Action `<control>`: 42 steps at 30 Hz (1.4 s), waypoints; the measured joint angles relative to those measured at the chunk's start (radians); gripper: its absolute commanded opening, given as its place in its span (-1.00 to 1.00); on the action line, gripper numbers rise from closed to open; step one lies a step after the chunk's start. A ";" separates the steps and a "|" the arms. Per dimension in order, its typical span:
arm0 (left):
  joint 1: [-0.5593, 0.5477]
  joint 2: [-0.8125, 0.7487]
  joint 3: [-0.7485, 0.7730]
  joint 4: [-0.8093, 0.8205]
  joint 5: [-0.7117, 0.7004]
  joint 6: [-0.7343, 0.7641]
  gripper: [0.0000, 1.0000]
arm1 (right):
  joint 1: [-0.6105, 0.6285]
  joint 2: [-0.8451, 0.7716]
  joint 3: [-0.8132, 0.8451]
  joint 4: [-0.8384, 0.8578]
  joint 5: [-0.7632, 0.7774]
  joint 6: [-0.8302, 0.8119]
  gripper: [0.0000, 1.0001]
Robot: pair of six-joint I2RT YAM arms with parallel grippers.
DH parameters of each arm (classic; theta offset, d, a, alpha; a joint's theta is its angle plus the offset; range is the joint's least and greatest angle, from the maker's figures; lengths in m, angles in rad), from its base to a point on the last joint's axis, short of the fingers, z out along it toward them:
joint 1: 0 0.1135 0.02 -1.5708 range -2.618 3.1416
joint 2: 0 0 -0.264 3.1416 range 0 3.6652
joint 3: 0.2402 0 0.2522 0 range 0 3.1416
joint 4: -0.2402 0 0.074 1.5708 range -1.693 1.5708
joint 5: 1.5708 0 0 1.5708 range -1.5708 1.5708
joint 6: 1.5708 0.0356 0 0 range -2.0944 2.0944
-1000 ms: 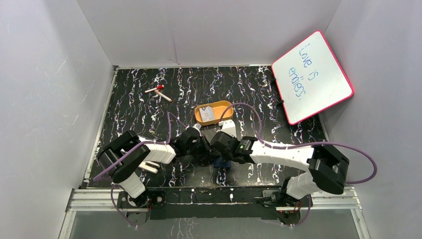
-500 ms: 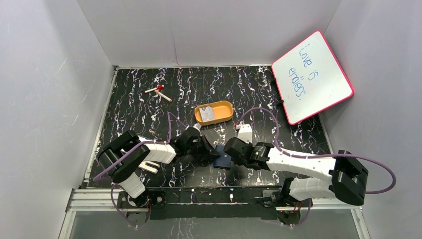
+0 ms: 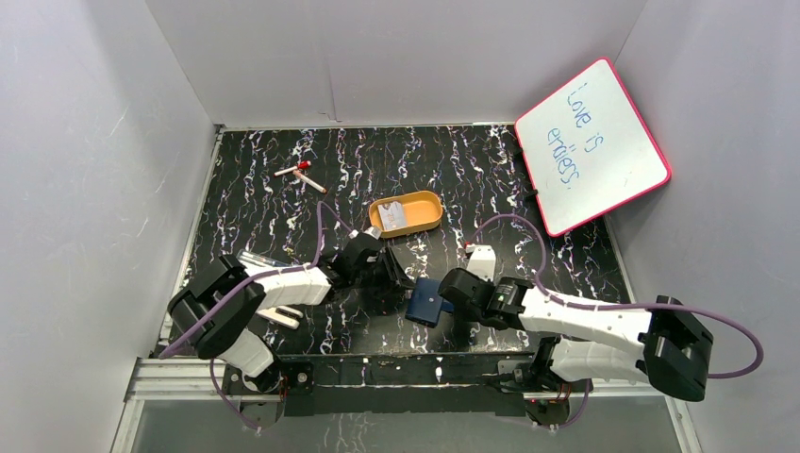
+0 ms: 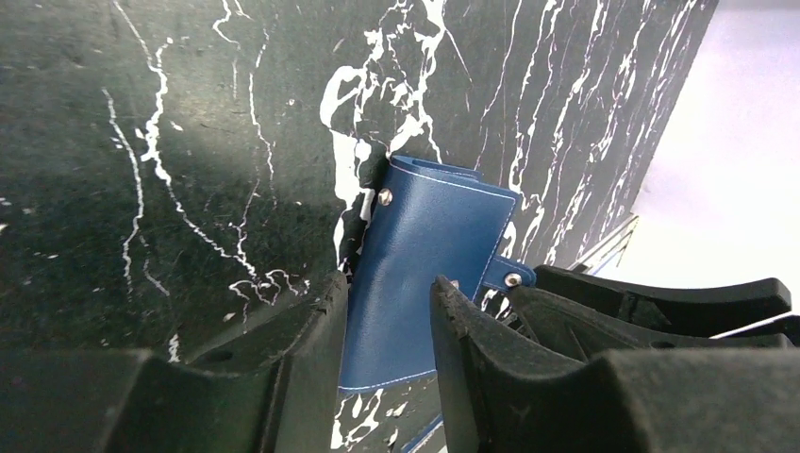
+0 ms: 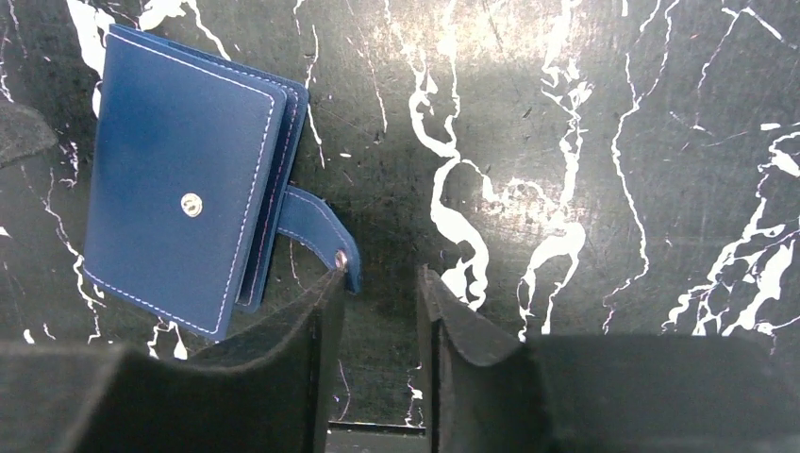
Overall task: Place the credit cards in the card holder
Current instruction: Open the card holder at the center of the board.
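**Navy-blue folding wallet [image 3: 425,304] unsnapped, nothing loaded yet**

Navy is the colour that both wrist cameras look down on. The wallet lies flat on the black marbled table [image 3: 283,236], near the front edge and between our two arms. Its covers are folded together. Its short snap tab [image 5: 311,226] hangs loose to one side, so the fastening is undone but the pockets inside are hidden from us.

Our left gripper [image 4: 387,281] hovers just over the wallet's left side. Its jaws stand a modest gap apart, and the wallet's near corner shows through that gap. We see nothing pinched there and judge that it has hold of nothing.

Our right gripper [image 5: 379,274] sits low at the wallet's right side. Its jaws are parted narrowly over bare table and hold nothing. One fingertip is just beside the stud at the end of the tab.

We find one pale grey card [image 3: 394,219] lying in the orange oval tray [image 3: 425,209], farther back and well apart from the wallet. We cannot tell whether more cards are stacked beneath it.

We judge the task barely begun. The clasp is free and no card shows in the wallet. What is left is to:

- spread the covers and hold them open;
- lift each card from the tray;
- slide each card into a pocket.
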 measured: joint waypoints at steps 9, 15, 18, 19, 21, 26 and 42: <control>0.000 -0.036 0.009 -0.106 -0.043 0.054 -0.25 | -0.004 -0.085 -0.006 0.019 -0.049 0.015 0.33; 0.000 -0.054 0.009 -0.135 -0.064 0.070 -0.24 | -0.047 -0.124 -0.040 0.123 -0.121 0.026 0.35; 0.000 -0.064 0.009 -0.137 -0.066 0.076 -0.24 | -0.100 -0.103 -0.052 0.173 -0.169 0.019 0.34; 0.000 -0.066 0.009 -0.138 -0.066 0.077 -0.24 | -0.117 -0.087 -0.053 0.186 -0.184 0.015 0.33; 0.000 -0.066 0.009 -0.142 -0.066 0.077 -0.24 | -0.143 -0.057 -0.054 0.212 -0.206 0.008 0.27; 0.000 -0.066 0.007 -0.143 -0.066 0.079 -0.25 | -0.171 -0.010 -0.054 0.253 -0.246 -0.016 -0.03; 0.000 -0.066 -0.005 -0.143 -0.066 0.079 -0.25 | -0.203 -0.016 -0.117 0.273 -0.277 -0.019 -0.41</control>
